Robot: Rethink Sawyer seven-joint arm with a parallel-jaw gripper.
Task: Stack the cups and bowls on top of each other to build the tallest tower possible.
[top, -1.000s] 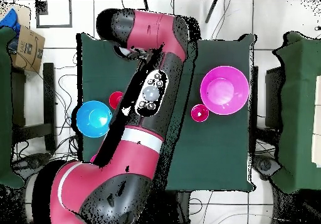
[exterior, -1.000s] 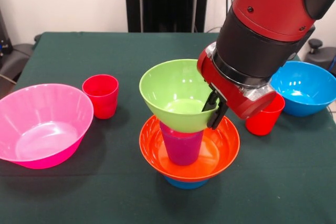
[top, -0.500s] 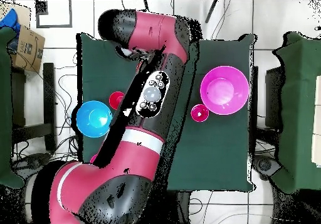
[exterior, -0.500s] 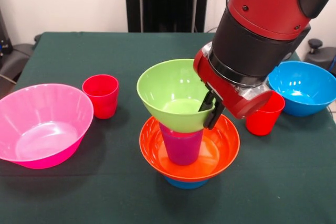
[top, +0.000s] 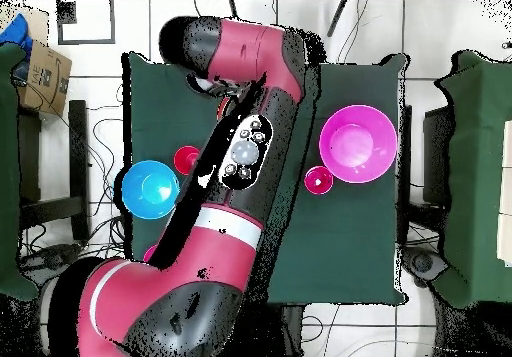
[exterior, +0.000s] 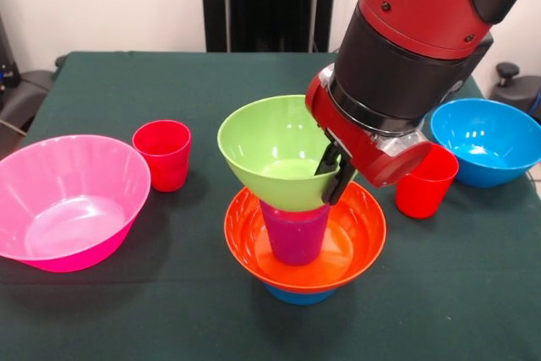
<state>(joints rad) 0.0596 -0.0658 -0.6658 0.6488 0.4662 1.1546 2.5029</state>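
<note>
In the front view the tower stands near the table's front: a small blue bowl point(exterior: 296, 296) lowest, a wide orange bowl point(exterior: 359, 230) on it, and a purple cup point(exterior: 294, 232) upright inside the orange bowl. A lime green bowl point(exterior: 270, 150) sits right over the purple cup's mouth, slightly tilted. I cannot tell whether it rests on the cup. My gripper point(exterior: 333, 175) is shut on the green bowl's right rim, one finger inside and one outside. In the overhead view the arm point(top: 240, 163) hides the tower and the gripper.
A red cup point(exterior: 162, 154) and a large pink bowl point(exterior: 68, 200) stand left of the tower; another red cup point(exterior: 427, 185) and a large blue bowl point(exterior: 489, 141) stand to its right. The overhead view shows the pink bowl point(top: 357, 143), blue bowl point(top: 150, 188) and both red cups point(top: 319, 180) point(top: 186, 158).
My gripper has carried the lime green bowl a little to the left over the purple cup. Everything else on the table has stayed put.
</note>
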